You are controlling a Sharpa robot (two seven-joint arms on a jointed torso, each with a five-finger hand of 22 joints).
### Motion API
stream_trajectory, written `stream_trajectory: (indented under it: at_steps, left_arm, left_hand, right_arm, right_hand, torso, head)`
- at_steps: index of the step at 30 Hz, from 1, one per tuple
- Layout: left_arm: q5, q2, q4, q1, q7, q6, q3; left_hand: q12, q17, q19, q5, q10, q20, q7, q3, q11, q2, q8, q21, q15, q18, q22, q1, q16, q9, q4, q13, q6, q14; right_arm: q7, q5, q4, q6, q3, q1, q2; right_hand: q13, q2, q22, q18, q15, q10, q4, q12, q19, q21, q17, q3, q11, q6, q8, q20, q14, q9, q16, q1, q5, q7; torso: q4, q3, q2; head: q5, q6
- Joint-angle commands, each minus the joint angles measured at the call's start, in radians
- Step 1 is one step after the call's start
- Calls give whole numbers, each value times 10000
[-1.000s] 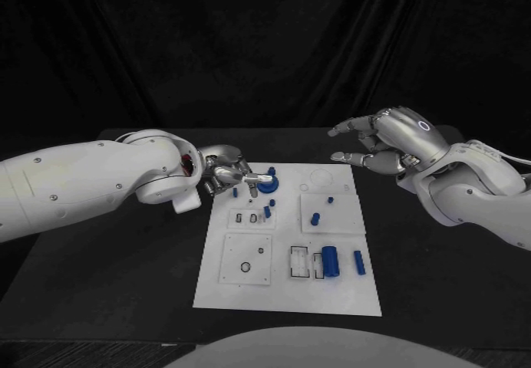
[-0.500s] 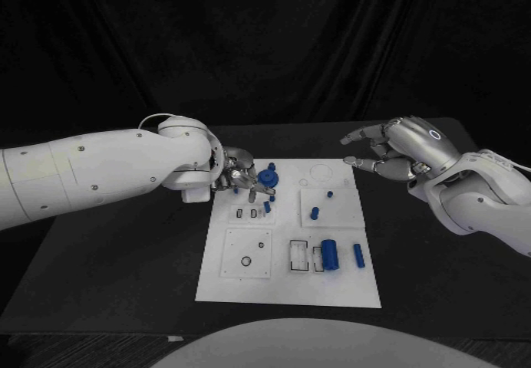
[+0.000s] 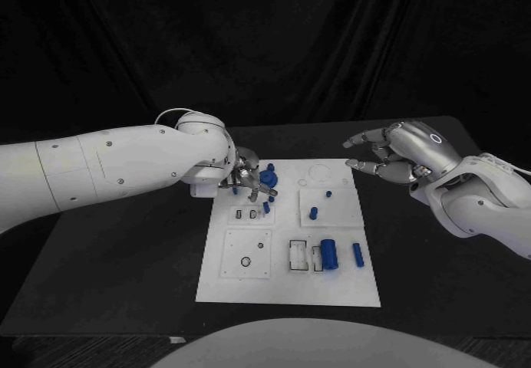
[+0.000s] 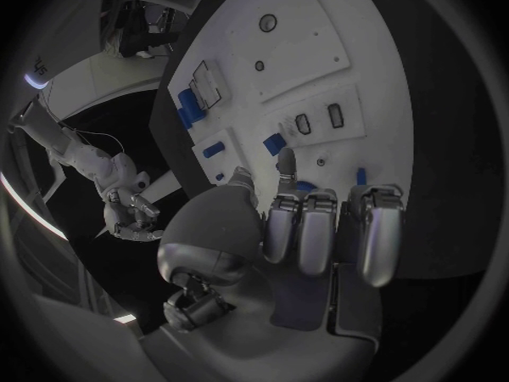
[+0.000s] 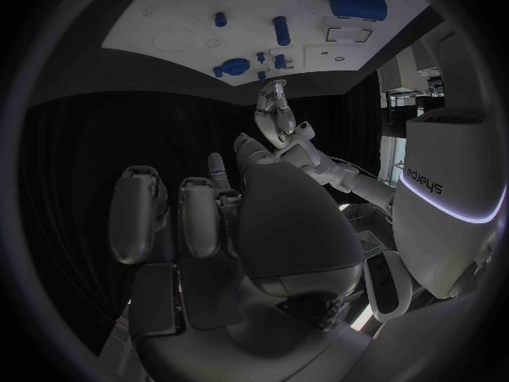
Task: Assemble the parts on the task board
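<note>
While the left hand (image 3: 245, 179) hovers over the task board's (image 3: 290, 291) far-left corner, fingers curled above the blue parts (image 3: 269, 175) — holding none — it should settle squarely; right hand (image 3: 395, 153) idle, loosely curled.

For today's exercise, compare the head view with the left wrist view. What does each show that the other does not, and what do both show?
The head view alone shows the left arm reaching in from the side and the whole white task board at once. The left wrist view alone shows the left hand from behind, fingers hanging over the board's edge. Both show the board, its blue parts and the right hand, held off the board.
</note>
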Motion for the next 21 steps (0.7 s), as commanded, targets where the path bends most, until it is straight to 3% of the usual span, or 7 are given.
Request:
stream_trajectory:
  at_steps: [1,3,8,11,15,21]
  left_arm:
    - [-53,144,-176,-1,-13,179,8]
    - [-53,209,-261,-16,0,182,7]
    - [-53,364,-477,-70,32,214,6]
    - [-53,452,-588,-132,58,246,6]
    - [-53,521,-664,-213,94,249,6]
    - [-53,604,-770,-336,162,266,6]
  left_hand:
    - [34,2629,-34,-39,1045,-28,-20,32,-68,-42,-84,-57,-52,-19,1435,-3,-9,33,-25,2630,-77,1074]
    - [34,2629,-71,-25,1045,-26,-17,65,-66,-50,-125,-77,-50,-9,1398,39,-9,73,-72,2630,-86,1074]
    - [34,2629,-70,61,1045,-25,-21,154,-67,-38,-195,-86,-50,-8,1399,124,-9,162,-167,2630,-71,1074]
    - [34,2629,-74,80,1045,-25,-24,183,-69,-23,-210,-91,-51,-6,1393,141,-9,188,-189,2630,-56,1074]
    - [34,2629,-81,92,1045,-25,-30,203,-72,-14,-217,-96,-53,-4,1386,152,-9,212,-205,2630,-32,1074]
    - [34,2629,-98,93,1045,-43,-86,267,-113,12,-265,-118,-81,5,1365,117,-9,316,-233,2630,211,1074]
  right_arm:
    - [-186,13,-16,15,7,-24,21]
    - [-181,23,-13,14,7,-25,26]
    - [-169,38,-22,-20,7,-28,42]
    - [-171,43,-41,-27,7,-29,60]
    - [-165,46,-68,-43,7,-39,85]
    - [-158,67,-96,-39,7,-68,100]
  right_hand:
    - [1964,85,1814,136,91,595,-59,24,240,50,-1,22,74,79,-8,85,452,-13,41,5,80,19]
    - [1961,88,1816,134,92,594,-61,22,242,57,2,24,75,83,-8,86,452,-14,43,6,93,19]
    - [1967,91,1815,135,95,598,-64,26,241,52,3,28,77,88,-9,88,453,-17,44,7,115,21]
    - [1967,91,1815,135,95,598,-64,26,241,52,3,28,77,88,-9,88,453,-17,44,7,115,21]
    - [1972,98,1816,134,98,601,-66,29,242,53,17,33,83,95,-12,90,455,-21,53,5,147,24]
    - [1966,106,1817,135,103,597,-72,25,242,50,13,42,88,98,-19,93,455,-27,52,7,191,28]
  torso:
    - [11,38,-13]
    - [-14,74,-6]
    - [-11,86,-18]
    - [-4,79,-18]
    - [-41,100,-44]
    - [-13,83,-48]
  head:
    - [-28,2]
    - [3,2]
    - [2,2]
    - [4,2]
    - [47,2]
    - [13,2]
